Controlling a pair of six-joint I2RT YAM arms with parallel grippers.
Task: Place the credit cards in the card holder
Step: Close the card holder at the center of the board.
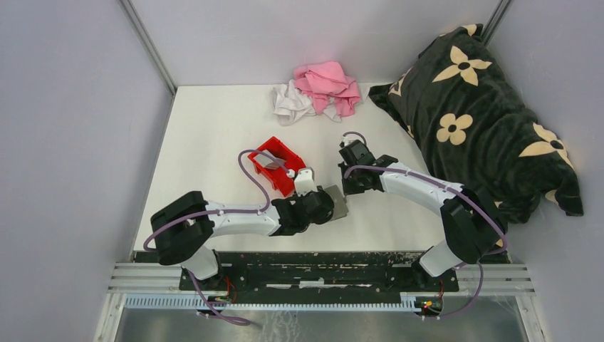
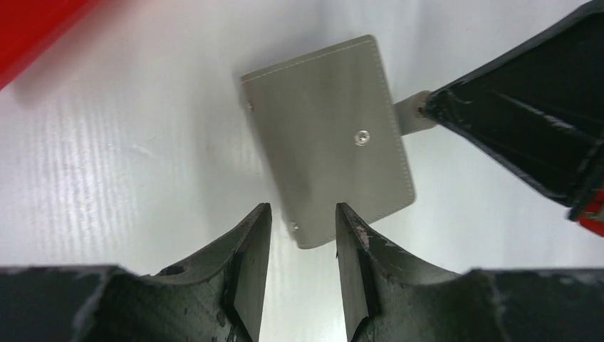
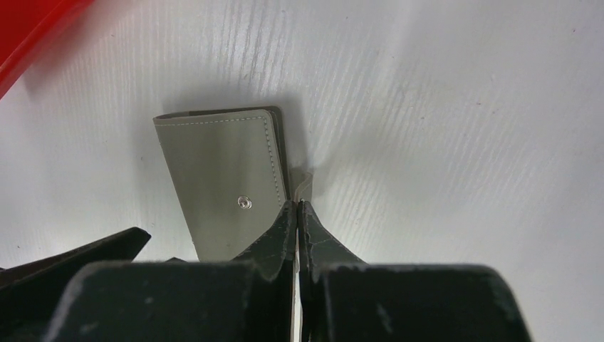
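card holder (image 2: 327, 139) lies closed and flat on the white table (image 1: 214, 142), right in the middle of the top view, its snap stud facing up, and it sits a touch tilted in the left wrist view. right gripper (image 3: 296, 206) sits at the upper right of that view, jaws pinched tight on a pale tab (image 2: 409, 117) sticking out of the holder's right edge; card or strap, cannot tell. left gripper (image 2: 303, 214) hovers at the holder's lower end, fingers spread apart and gripping nothing, the holder's corner showing between them. red bin (image 1: 279, 165) sits just up and left of the holder with something grey inside, too small to make out. at the far end of the table, a pink cloth (image 1: 327, 84) is bunched against a white cloth (image 1: 288, 105), with a black flowered pillow (image 1: 484, 121) over on the right.
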